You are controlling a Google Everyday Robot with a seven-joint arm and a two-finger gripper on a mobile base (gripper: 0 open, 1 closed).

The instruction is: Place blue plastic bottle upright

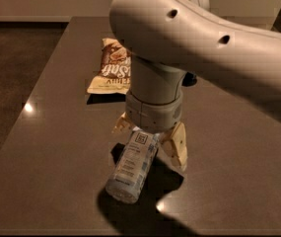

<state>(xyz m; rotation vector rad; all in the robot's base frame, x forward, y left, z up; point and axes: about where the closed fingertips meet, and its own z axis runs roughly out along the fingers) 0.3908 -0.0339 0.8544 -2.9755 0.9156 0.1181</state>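
**Straddling the Tipped Bottle Before Righting It**

1. Position of the task object. The blue plastic bottle [131,168] is not upright. Its long axis runs away from the camera, with the base end nearest the viewer and the cap end hidden under the wrist. Whether it lies flat on the table [51,142] or leans with the cap end raised cannot be told from this view.

2. State of the gripper. The gripper [149,146] hangs directly over the far, upper part of the bottle, with the arm [204,33] reaching in from the right. Its two tan fingers [177,149] are spread, one on each side of the label. The right finger sits just beside the bottle wall; the left finger stands apart from it. Nothing is pinched.

3. Reason for this arrangement. Straddling the bottle near its cap end is judged to set up a grasp high on the body, so that the base can swing down onto the table as a pivot.

4. Surroundings.
   - A snack bag [111,70] lies flat farther back on the table, well apart from the bottle.
   - A dark object [189,78] shows behind the wrist, mostly hidden and not identifiable.

5. Obstructions. Neither item lies within the bottle's likely swing. The main risk is judged to be the smooth plastic slipping or rolling on the glossy surface as the fingers close.
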